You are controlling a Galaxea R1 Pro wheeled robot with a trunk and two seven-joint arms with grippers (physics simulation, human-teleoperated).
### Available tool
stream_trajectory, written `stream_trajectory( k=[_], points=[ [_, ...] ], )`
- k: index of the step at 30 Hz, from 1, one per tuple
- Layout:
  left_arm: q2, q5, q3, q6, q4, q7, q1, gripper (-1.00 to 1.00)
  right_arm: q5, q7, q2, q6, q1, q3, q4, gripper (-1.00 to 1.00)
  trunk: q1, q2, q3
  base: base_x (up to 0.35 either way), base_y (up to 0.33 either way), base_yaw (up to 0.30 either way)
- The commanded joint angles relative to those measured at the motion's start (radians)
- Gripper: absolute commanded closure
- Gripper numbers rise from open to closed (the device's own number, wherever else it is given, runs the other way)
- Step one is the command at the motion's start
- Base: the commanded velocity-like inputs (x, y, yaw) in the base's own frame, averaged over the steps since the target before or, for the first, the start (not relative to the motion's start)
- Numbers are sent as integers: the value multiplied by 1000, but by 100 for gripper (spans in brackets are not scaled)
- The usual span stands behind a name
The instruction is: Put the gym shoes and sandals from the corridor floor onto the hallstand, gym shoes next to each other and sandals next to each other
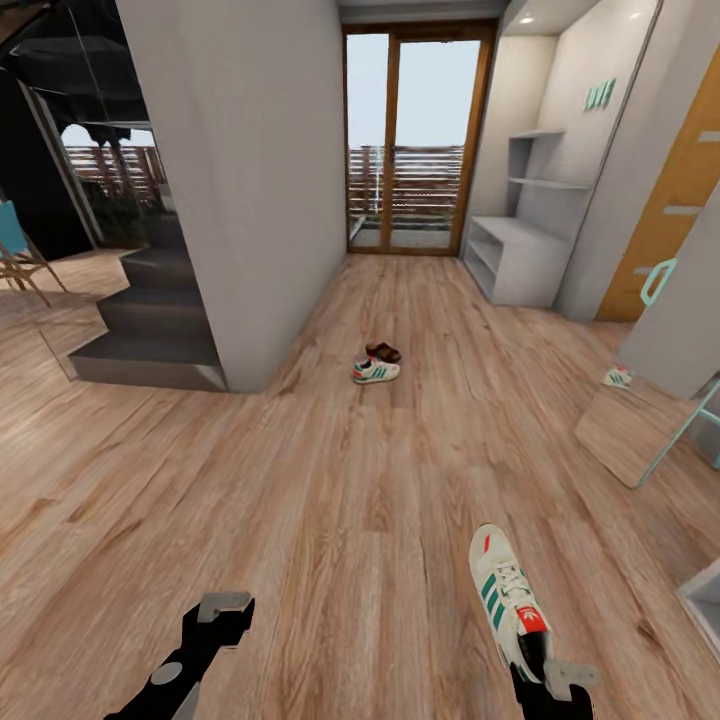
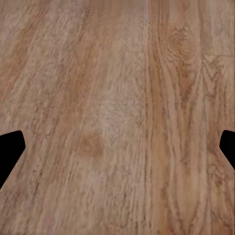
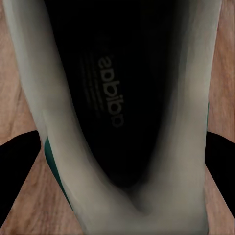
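One cream-white gym shoe (image 1: 508, 598) with teal stripes lies lengthwise at the near right, toe pointing away from me. My right gripper (image 1: 550, 675) is shut on its heel. In the right wrist view the shoe's dark opening (image 3: 105, 98) sits between the two black fingers (image 3: 17, 169), which press its sides. Whether its sole touches the corridor floor (image 1: 330, 480) I cannot tell. The second gym shoe (image 1: 376, 371) lies mid-corridor with a brown sandal (image 1: 383, 351) just behind it. My left gripper (image 1: 225, 608) hangs open over bare planks (image 2: 117, 98). The pale grey hallstand (image 1: 515, 255) stands at the far right.
A grey wall block (image 1: 255, 190) and dark stairs (image 1: 150, 325) stand on the left. A glass door (image 1: 415, 140) closes the corridor's far end. A leaning mirror (image 1: 640, 420) on the right reflects a shoe. An orange door (image 1: 675, 200) is beside the hallstand.
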Motion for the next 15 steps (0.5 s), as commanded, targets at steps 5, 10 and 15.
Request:
stream_trajectory(
  k=[5,10,15],
  points=[
    [-1,0,5,-3,2,-7,-1,-100,0,0,0,-3,-1,-2,0,100,0,0,-1,334,81,0],
    [-1,-1,5,-3,1,-8,0,-100,0,0,0,-3,-1,-3,0,100,0,0,-1,334,79,0],
    [-1,-1,5,-3,1,-9,0,-100,0,1,0,-3,0,-3,0,100,0,0,-1,334,77,-1]
  ],
)
